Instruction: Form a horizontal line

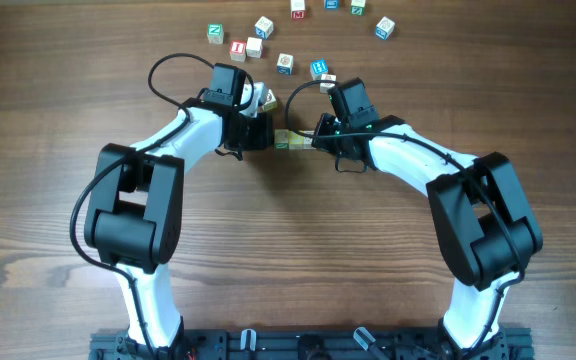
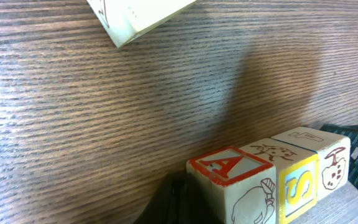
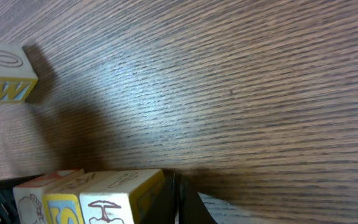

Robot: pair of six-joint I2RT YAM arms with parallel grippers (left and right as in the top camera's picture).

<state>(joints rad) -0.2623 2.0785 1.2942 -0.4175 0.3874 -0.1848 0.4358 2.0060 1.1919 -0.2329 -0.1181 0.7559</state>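
Observation:
Three small letter cubes stand edge to edge in a short horizontal line (image 1: 294, 139) between my two grippers. The left wrist view shows a red "A" cube (image 2: 229, 177), a cube with a yellow "S" (image 2: 297, 183) and a cube with an apple drawing (image 2: 331, 165). My left gripper (image 2: 182, 198) is shut, its black tip against the "A" cube's end. In the right wrist view my right gripper (image 3: 178, 200) is shut too, and rests against the yellow-sided mushroom cube (image 3: 120, 194) at the other end. Neither gripper holds anything.
Several loose letter cubes lie scattered at the back of the table, among them a red one (image 1: 238, 48), a blue one (image 1: 319, 69) and a green one (image 1: 385, 27). A pale cube (image 1: 263, 98) sits beside the left wrist. A "W" cube (image 3: 5, 78) lies behind the row.

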